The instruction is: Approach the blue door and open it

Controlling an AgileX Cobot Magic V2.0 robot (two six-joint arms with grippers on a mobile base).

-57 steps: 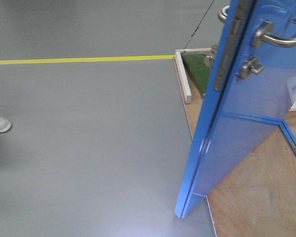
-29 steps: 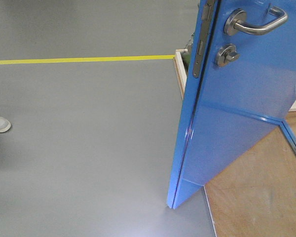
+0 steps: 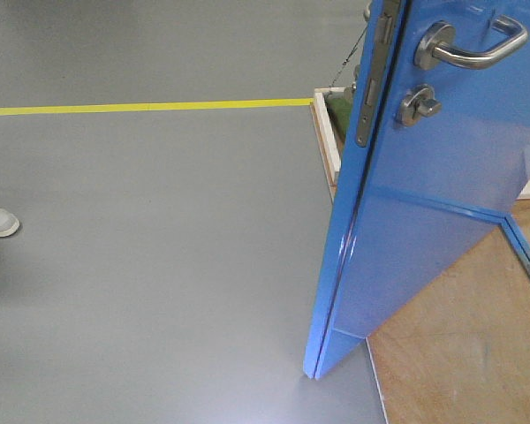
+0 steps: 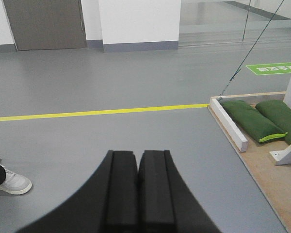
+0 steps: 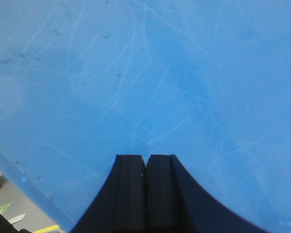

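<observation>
Blue door [image 3: 442, 203] stands ajar with its lever handle [image 3: 477, 55] in the front view. The right gripper [image 5: 145, 158], clenched empty, sees mostly scratched paint. The left gripper [image 4: 137, 154], also clenched, overlooks green bags [image 4: 250, 119].

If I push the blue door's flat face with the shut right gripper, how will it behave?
The blue door stands ajar, so it should swing as one rigid panel. Its glossy face looks slippery; the right gripper, jaws shut, may skid sideways. The thick edge suggests weight.

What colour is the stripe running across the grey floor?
Yellow. The stripe shows best in the left wrist view.
</observation>
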